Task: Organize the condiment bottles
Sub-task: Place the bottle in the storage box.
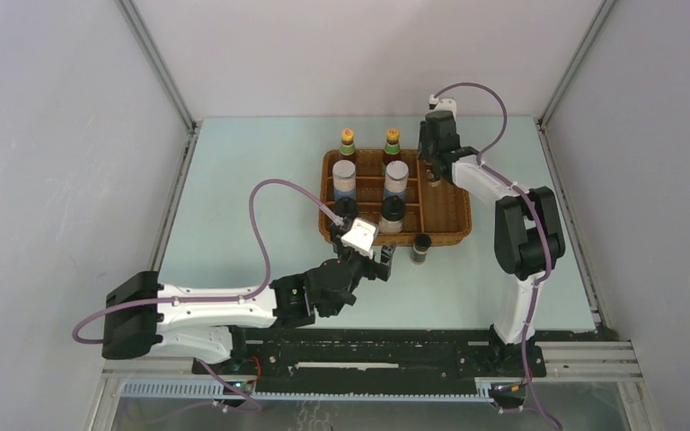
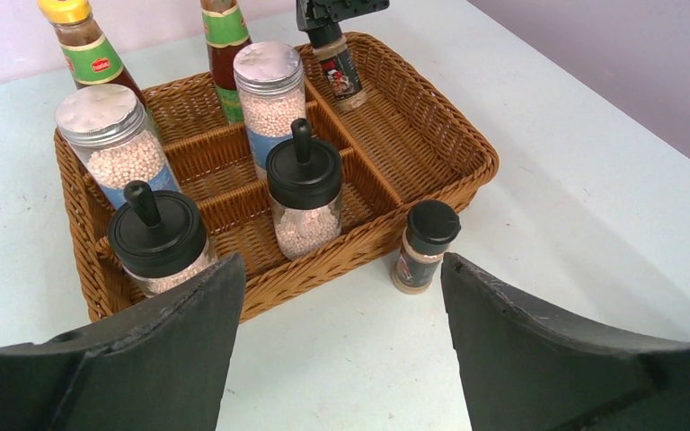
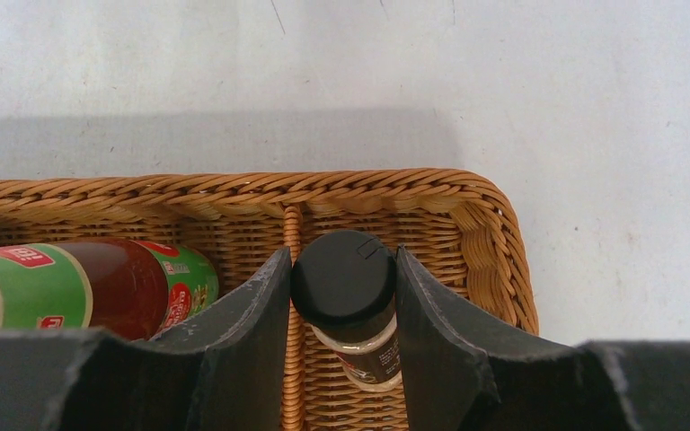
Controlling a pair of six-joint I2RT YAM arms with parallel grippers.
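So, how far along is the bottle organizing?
Done: two sauce bottles, two shakers and two black-capped jars stand in the tray. In hand: the right end effector grips one tiny bottle inside its back right corner. Left: the other tiny bottle, on the table near the open left end effector.

Eight bottles, seven in the wicker tray (image 2: 431, 121).

- Left sauce bottle (image 2: 85, 49) and right sauce bottle (image 2: 225, 36): dark, green labels, yellow caps, upright, apparently in the far row (bases hidden).
- Left shaker (image 2: 112, 144) and right shaker (image 2: 271, 99): silver tops, white grains, upright in the middle row.
- Left black-capped jar (image 2: 157, 241) and right black-capped jar (image 2: 304, 199): upright in the near row.
- Held tiny bottle (image 3: 345, 285): black cap, tilted over the far right compartment, clamped between the jaws of the right gripper (image 3: 342, 260).
- Loose tiny bottle (image 2: 424, 247): upright on the surface, just outside the tray's near rim.
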